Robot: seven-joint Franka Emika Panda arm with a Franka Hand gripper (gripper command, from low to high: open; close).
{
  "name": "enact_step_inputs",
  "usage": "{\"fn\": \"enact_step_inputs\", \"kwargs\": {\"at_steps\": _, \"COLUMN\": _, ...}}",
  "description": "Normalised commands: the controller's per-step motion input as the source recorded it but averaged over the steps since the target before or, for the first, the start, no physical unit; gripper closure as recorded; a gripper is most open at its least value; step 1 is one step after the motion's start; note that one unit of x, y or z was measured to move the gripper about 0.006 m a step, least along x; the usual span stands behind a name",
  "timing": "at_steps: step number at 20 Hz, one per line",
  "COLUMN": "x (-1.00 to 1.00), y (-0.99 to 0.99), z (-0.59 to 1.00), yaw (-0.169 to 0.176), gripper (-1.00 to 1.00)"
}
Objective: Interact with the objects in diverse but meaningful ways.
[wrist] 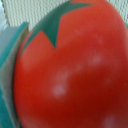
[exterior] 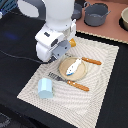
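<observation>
One tomato (wrist: 70,65) fills the wrist view; one cup (exterior: 45,88), one fish (exterior: 74,67); pincer holding the tomato.

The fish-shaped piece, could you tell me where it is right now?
In the exterior view the fish lies on the round plate mid-placemat, between the knife and the fork, just to the exterior view's right of the arm.

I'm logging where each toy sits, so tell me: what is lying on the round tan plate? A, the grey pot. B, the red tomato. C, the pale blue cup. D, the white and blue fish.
D: in the exterior view the fish lies on the plate, while the cup stands on the mat and the tomato fills the wrist view.
</observation>
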Motion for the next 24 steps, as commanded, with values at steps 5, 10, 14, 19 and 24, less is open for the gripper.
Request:
{"fn": "enact_step_inputs", "kwargs": {"at_steps": 5, "x": -0.18, "y": 0.00, "z": -0.03, "yaw": 0.001, "gripper": -1.00}}
{"fn": "enact_step_inputs", "kwargs": {"at_steps": 10, "x": -0.16, "y": 0.00, "z": -0.06, "yaw": 0.009, "gripper": -1.00}}
{"fn": "enact_step_inputs", "kwargs": {"at_steps": 14, "x": -0.14, "y": -0.12, "z": 0.38, "yaw": 0.027, "gripper": -1.00}}
{"fn": "enact_step_inputs", "kwargs": {"at_steps": 19, "x": -0.22, "y": -0.42, "z": 1.00, "yaw": 0.015, "gripper": -1.00}}
{"fn": "enact_step_inputs", "kwargs": {"at_steps": 24, "x": -0.17, "y": -0.42, "z": 0.83, "yaw": 0.047, "gripper": -1.00}}
